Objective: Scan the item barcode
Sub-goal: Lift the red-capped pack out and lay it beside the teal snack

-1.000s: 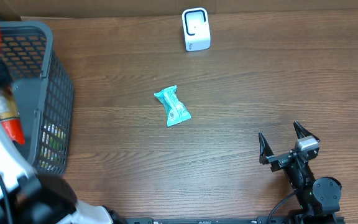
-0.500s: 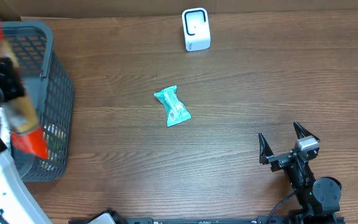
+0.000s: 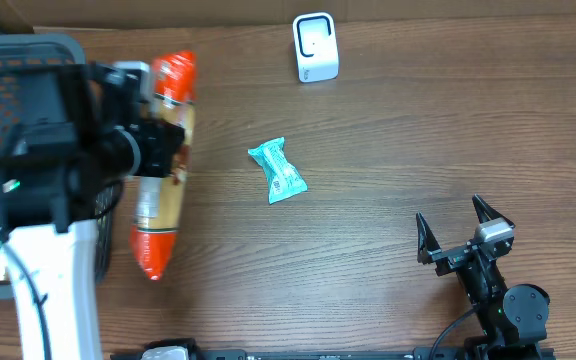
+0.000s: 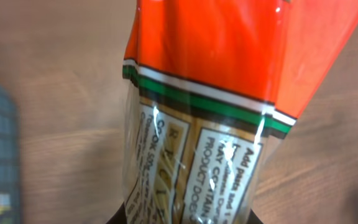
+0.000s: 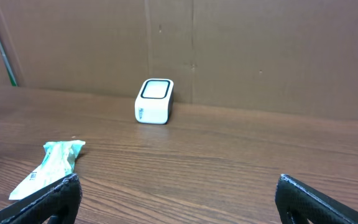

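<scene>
1. Under everything, a brown wooden table.
2. At the far left edge, a dark grey mesh basket, mostly hidden beneath the left arm.
3. Just right of the basket, clamped in the left gripper: a long snack packet with orange ends and a clear middle, pinched tight around its midsection, running lengthwise from far to near, printed label facing the wrist camera.
4. Near the front right, spread fully wide and holding nothing, the right gripper.
5. Mid-table, lying flat, a teal wrapper, well apart from both grippers.
6. At the far edge, upright, a white scanner, well apart from the snack packet.
</scene>
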You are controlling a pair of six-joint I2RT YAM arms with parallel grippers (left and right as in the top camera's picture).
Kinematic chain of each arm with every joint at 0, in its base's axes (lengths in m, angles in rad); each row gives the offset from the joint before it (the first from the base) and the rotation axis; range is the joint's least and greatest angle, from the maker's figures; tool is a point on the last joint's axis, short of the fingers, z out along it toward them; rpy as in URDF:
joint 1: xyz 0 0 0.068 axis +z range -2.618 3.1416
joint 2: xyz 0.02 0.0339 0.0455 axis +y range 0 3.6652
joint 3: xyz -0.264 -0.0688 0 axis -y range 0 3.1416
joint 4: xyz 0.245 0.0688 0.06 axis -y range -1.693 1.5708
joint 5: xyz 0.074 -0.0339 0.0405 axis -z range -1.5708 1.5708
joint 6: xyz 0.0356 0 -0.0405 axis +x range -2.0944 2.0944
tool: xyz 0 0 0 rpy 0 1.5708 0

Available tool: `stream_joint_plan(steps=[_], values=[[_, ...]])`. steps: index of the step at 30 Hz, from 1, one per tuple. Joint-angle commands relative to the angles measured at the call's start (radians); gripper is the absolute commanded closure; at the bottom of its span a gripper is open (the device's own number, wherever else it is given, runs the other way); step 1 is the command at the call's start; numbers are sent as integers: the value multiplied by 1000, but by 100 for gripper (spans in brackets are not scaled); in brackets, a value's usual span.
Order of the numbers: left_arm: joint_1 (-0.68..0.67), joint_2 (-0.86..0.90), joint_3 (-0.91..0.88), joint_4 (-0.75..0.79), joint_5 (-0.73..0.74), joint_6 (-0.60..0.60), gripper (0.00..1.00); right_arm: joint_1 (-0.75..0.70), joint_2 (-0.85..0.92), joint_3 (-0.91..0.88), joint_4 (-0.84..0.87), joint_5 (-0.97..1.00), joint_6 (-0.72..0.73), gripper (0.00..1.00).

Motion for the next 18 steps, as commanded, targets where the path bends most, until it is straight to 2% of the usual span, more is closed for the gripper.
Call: stream_joint_plan(steps=[1, 9, 14, 18], values=[[-35, 26, -175, 87, 19, -68, 96, 5, -10, -11, 6, 10, -1, 0], [-71, 70, -476, 311, -71, -191, 96, 5, -10, -11, 6, 10, -1, 0], [-121, 139, -531, 367, -159, -237, 96, 5, -10, -11, 6, 10, -1, 0], [-155, 225, -531, 383, -173, -242, 96, 5, -10, -11, 6, 10, -1, 0]])
